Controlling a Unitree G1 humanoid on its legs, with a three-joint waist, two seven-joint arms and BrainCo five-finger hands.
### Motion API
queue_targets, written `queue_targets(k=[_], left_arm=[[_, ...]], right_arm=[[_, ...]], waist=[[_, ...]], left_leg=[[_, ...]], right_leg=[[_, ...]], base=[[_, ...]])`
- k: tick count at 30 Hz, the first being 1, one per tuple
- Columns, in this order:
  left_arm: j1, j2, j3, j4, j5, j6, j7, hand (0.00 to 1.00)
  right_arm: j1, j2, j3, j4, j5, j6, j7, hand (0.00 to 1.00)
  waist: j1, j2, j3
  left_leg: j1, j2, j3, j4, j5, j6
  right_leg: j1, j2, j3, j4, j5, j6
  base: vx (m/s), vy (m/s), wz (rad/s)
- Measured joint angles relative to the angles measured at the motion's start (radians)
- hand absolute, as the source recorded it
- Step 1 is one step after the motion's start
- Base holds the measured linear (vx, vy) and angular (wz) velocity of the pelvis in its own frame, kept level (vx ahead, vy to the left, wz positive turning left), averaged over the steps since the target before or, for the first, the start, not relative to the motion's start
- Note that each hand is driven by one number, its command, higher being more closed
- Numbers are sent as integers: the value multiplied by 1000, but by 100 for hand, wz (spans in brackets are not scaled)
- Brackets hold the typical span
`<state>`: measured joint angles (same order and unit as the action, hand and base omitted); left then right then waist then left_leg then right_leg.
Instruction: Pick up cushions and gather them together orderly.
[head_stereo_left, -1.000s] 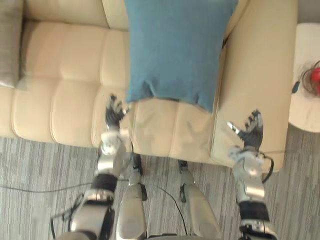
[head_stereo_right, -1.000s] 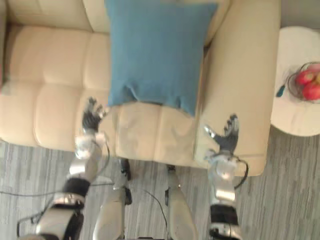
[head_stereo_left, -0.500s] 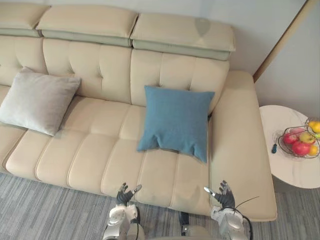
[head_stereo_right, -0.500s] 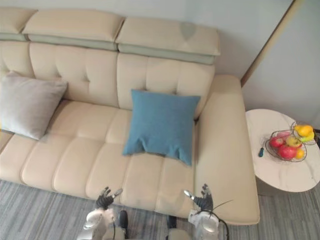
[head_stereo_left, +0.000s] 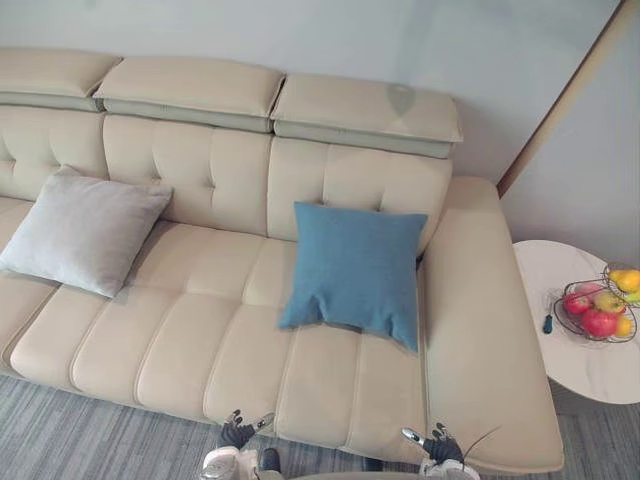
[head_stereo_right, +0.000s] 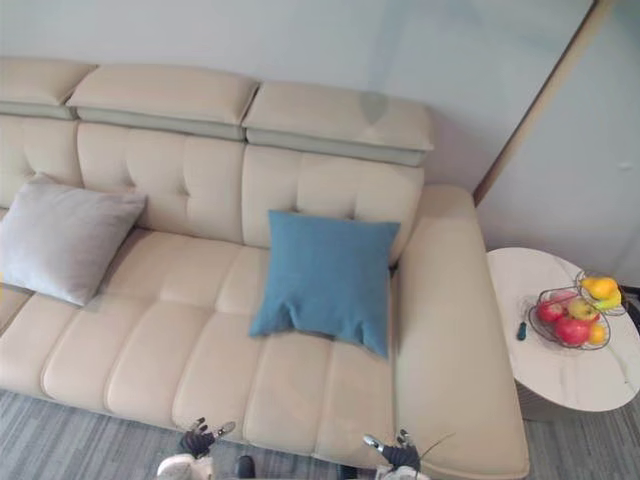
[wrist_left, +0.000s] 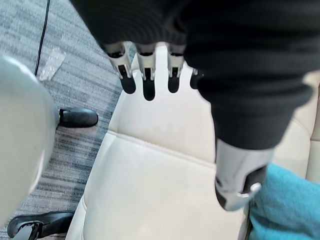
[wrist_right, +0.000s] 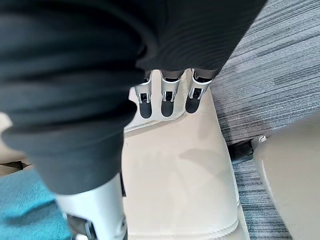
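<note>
A blue cushion (head_stereo_left: 354, 268) leans against the backrest at the right end of the cream sofa (head_stereo_left: 190, 340). A grey cushion (head_stereo_left: 82, 230) leans at the sofa's left end, well apart from the blue one. My left hand (head_stereo_left: 238, 432) hangs open in front of the seat's front edge, below and a little left of the blue cushion. My right hand (head_stereo_left: 436, 447) is open too, in front of the right armrest. In the left wrist view the straight fingers (wrist_left: 146, 75) hover above the seat, with a corner of the blue cushion (wrist_left: 287, 205) beside the thumb. In the right wrist view the blue cushion (wrist_right: 25, 205) shows by the thumb.
A round white side table (head_stereo_left: 565, 330) stands right of the sofa, carrying a wire fruit basket (head_stereo_left: 598, 305) and a small dark object (head_stereo_left: 547, 323). Grey striped carpet (head_stereo_left: 60, 430) runs along the sofa front. A wall is behind the sofa.
The camera has lifted and pulled back, so more of the sofa and grey cushion came into view. Both hands sank to the bottom edge, still open. The cushions stayed put.
</note>
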<state>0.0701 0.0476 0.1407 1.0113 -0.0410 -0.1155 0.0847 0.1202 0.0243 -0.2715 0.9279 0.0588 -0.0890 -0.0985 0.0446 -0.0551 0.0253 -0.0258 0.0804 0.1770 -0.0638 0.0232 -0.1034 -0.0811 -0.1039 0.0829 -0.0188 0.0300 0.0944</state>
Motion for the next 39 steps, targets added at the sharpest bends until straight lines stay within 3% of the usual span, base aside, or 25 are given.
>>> queue_targets(k=[7,9,11,14,16,17,18,19,20,21,22,23,25,26,29,32,34,35,36,37,38,39], left_arm=[[-20,-1,-1,-27,20,-2,2,0],[-26,-1,-2,-31,21,-2,3,0],[-29,-2,-3,-48,21,-2,6,0],[-68,-11,-3,-59,20,-1,9,0],[-76,-26,-1,-70,20,0,10,0],[-76,-32,0,-77,20,2,9,0],[-80,-32,-2,-80,20,3,9,0],[-81,-33,0,-109,20,6,9,0],[-81,-36,21,-130,20,7,8,0],[-80,-41,29,-131,20,8,8,0],[-72,-61,47,-139,20,5,9,0],[-73,-56,46,-139,20,8,14,0],[-74,-52,28,-139,20,11,20,0],[-69,-63,16,-135,20,15,20,0],[-67,-70,-27,-135,20,14,19,0],[-56,-69,-34,-135,23,14,19,0],[-48,-62,-44,-134,34,14,20,0],[-48,-60,-44,-134,40,14,19,0],[-48,-62,-44,-132,41,15,19,0],[-45,-61,-43,-110,41,17,19,0],[-43,-62,-44,-96,41,18,19,0],[-42,-64,-43,-88,41,20,18,0]], right_arm=[[-17,24,2,-65,-1,6,-6,0],[-15,23,2,-91,-1,8,-15,0],[-22,24,4,-92,-2,9,-23,0],[-22,20,13,-92,-5,9,-30,0],[-44,10,42,-93,-17,9,-30,0],[-59,18,49,-93,-20,9,-31,0],[-59,20,53,-93,-20,9,-30,0],[-59,22,59,-92,-21,10,-30,0],[-65,19,61,-92,-22,8,-30,0],[-79,20,63,-93,-23,6,-30,0],[-115,4,65,-87,-31,3,-38,0],[-118,6,77,-87,-44,3,-37,0],[-126,9,91,-87,-59,6,-38,0],[-157,1,99,-88,-59,5,-40,0],[-170,-16,100,-86,-60,5,-52,0],[-157,-37,102,-56,-59,10,-62,0],[-145,-45,106,-45,-60,17,-65,0],[-131,-46,106,-43,-60,20,-65,0],[-120,-52,105,-42,-60,22,-64,0],[-108,-57,105,-41,-59,22,-64,0],[-100,-66,102,-40,-59,22,-63,0],[-95,-59,83,-24,-59,24,-59,0]], waist=[[15,-37,32],[14,-47,38],[14,-47,45],[12,-45,51],[22,-33,57],[18,-21,67],[17,-23,66],[16,-45,60],[27,-57,58],[41,-51,52],[69,-23,51],[67,-40,60],[94,-54,68],[102,-25,78],[99,16,108],[79,28,115],[63,22,107],[62,14,100],[66,21,98],[65,41,85],[62,61,74],[58,64,68]], left_leg=[[-10,3,87,129,-93,6],[-14,10,111,177,-118,1],[-35,34,125,250,-155,8],[-79,64,115,331,-203,12],[-85,80,120,317,-188,33],[-98,95,139,332,-181,33],[-95,94,133,342,-181,33],[-108,81,116,392,-183,37],[-146,68,113,437,-187,52],[-167,61,111,427,-189,61],[-158,59,131,353,-157,72],[-163,45,131,374,-153,78],[-191,47,145,429,-157,78],[-220,81,143,480,-159,76],[-216,124,138,519,-174,53],[-214,116,116,486,-158,35],[-210,98,117,434,-142,28],[-223,86,111,461,-135,42],[-230,87,83,527,-148,62],[-231,88,30,593,-206,77],[-225,90,10,589,-235,62],[-215,77,9,564,-263,49]], right_leg=[[-49,-8,64,69,-38,21],[-59,-18,32,96,-49,-6],[-66,-41,-91,127,-45,-83],[-89,-33,-167,185,-1,-74],[-93,-17,-178,160,47,-81],[-141,-27,-198,340,-64,-72],[-156,-36,-217,458,-120,-67],[-166,-60,-254,555,-146,-41],[-195,-61,-285,547,-125,-28],[-187,-58,-283,508,-115,-21],[-168,-61,-285,595,-210,-7],[-132,-78,-294,658,-260,3],[-59,-66,-301,550,-302,-8],[-22,-30,-319,460,-295,-22],[33,13,-334,385,-285,-38],[25,13,-345,379,-277,-57],[20,-2,-352,355,-260,-66],[6,-19,-357,332,-235,-78],[-3,-22,-357,329,-217,-83],[-10,-22,-361,332,-208,-74],[-13,-16,-363,335,-205,-68],[-21,-20,-347,347,-208,-53]], base=[[-69,23,-37],[-43,30,-34],[-9,27,-29],[6,0,-6],[-45,-1,-29],[-72,-30,-7],[-3,-39,21],[-39,4,13],[-49,42,-4],[-192,80,-51],[-142,39,-24],[-109,-6,-19],[-89,-109,-24],[-160,-106,-45],[-246,-47,-13],[-293,-4,8],[-207,45,16],[-163,109,-7],[-173,185,-13],[-95,156,-10],[-91,202,-4],[-63,193,-6]])
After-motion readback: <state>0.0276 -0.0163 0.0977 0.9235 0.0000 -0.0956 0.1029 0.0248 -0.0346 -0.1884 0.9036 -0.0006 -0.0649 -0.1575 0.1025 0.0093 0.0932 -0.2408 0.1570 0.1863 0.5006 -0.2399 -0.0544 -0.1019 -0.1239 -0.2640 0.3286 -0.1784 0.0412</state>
